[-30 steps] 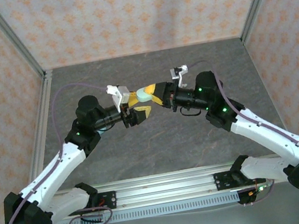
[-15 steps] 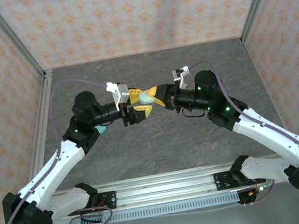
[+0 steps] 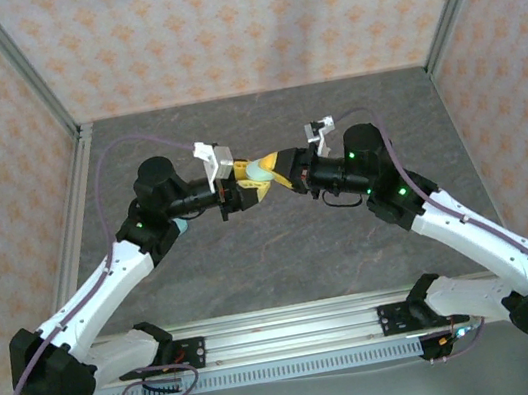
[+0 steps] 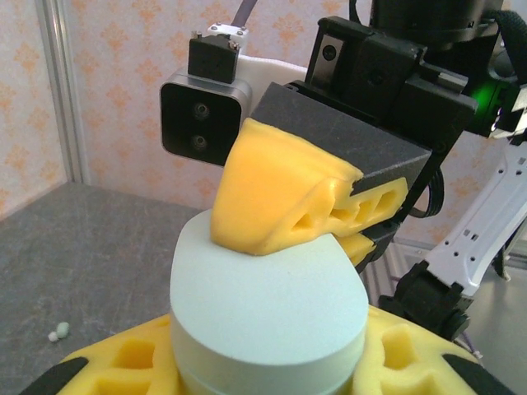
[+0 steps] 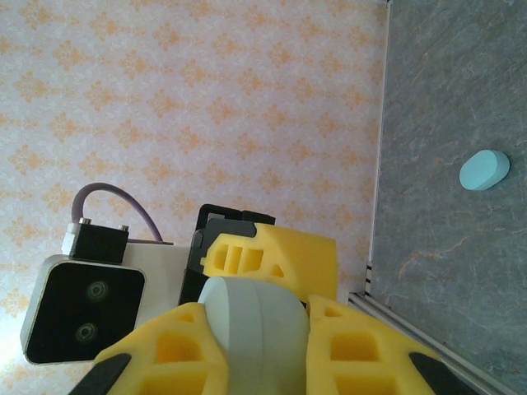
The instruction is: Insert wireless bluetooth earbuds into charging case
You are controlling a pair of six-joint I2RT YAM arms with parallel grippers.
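From above, we see the left claw and the right claw meeting in the air over the surface, the right one clamped on the pale green charging case, the left one still part open around it.

From the left wrist, that case sits between our own yellow fingers, and the right claw pinches its far rim. Tiny whitish earbuds lie on the surface below.

From the right wrist, a pale blue case lies well apart on the surface.

We judge the charging case light, hard and smooth, best held across its flat sides. The earbuds look slippery and need a gentle pinch across the body.
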